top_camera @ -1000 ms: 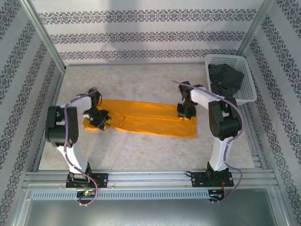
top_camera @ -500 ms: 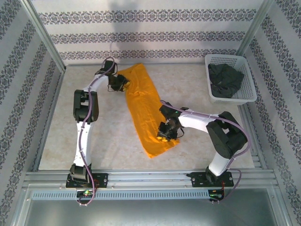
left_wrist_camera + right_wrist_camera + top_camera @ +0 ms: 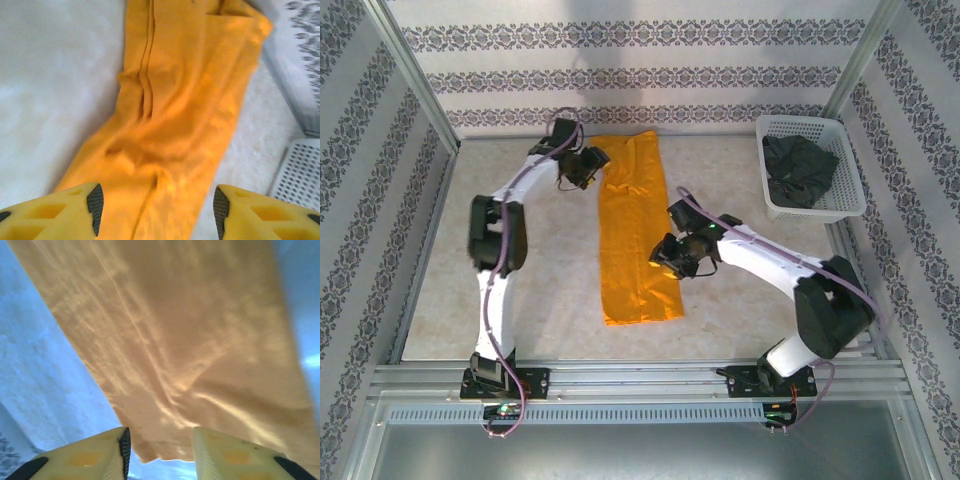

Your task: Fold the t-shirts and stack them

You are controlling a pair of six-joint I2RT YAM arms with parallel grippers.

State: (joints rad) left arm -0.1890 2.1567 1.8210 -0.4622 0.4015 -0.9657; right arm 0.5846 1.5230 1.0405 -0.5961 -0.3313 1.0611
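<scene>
1. Now, both are spread and empty: the left gripper (image 3: 588, 165) at the strip's far end, the right gripper (image 3: 672, 255) beside its middle.
2. The orange t-shirt (image 3: 632, 235) lies on the table (image 3: 520, 300), folded lengthwise only.
3. The grey t-shirt (image 3: 800, 165) sits crumpled in the white basket (image 3: 852, 205); nothing is stacked yet.

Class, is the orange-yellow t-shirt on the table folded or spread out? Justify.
Folded. The orange-yellow t-shirt lies as a long narrow strip, no sleeves sticking out, layered edges running along it.

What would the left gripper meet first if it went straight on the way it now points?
Most likely the orange-yellow t-shirt: the cloth lies on the table right ahead of the left gripper, between its open jaws. How near it is cannot be judged.
</scene>
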